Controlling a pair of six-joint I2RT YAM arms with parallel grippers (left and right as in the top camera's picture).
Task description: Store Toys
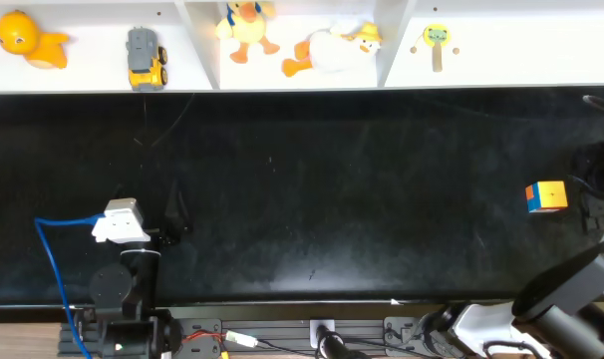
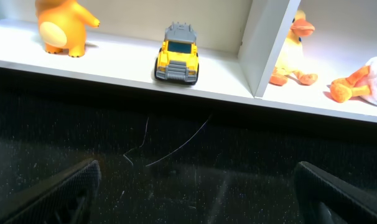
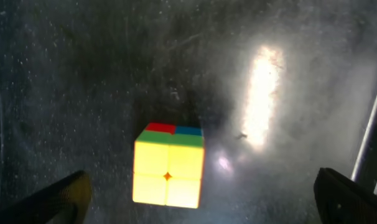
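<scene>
1. Top view: the puzzle cube (image 1: 546, 196) lies on the dark desk (image 1: 332, 199), well short of the shelf (image 1: 302, 85) and off toward its end bay, where a small rattle (image 1: 437, 42) lies. The right arm (image 1: 571, 284) rises near the cube. Its dark tip blends into the desk, so how high it hangs is hard to judge. The left pincer (image 1: 174, 221) sits well back from the shelf, at the opposite end.
2. Left wrist view: that pincer's fingers are spread apart with nothing between them, facing the yellow truck (image 2: 177, 56) on the shelf. It looks idle for this step.
3. Right wrist view: the right pincer (image 3: 202, 176) hangs over the cube, jaws wide apart and empty. The grasp seems to be the step in hand.
   - The cube sits nearer one finger, so centre over it first.
   - Then descend straight and close on two flat opposite faces, not on corners.
   - Both fingers are cut off at the frame edge, the cube's side faces are mostly hidden, and a bright glare patch (image 3: 263, 93) washes out the desk beside it.
</scene>
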